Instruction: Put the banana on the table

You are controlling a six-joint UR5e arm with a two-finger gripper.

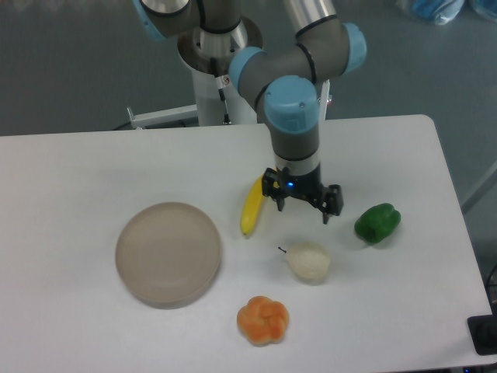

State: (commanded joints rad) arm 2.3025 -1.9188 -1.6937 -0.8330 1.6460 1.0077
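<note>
banana [252, 205] lies flat on the white table [70, 179], right of the tan plate [168, 252] and just left of the gripper [302, 211], whose 2 fingers stand spread wide, holding nothing, above the whitish pear [308, 262].

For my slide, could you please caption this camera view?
Open hand above table, banana lying beside it.
</note>
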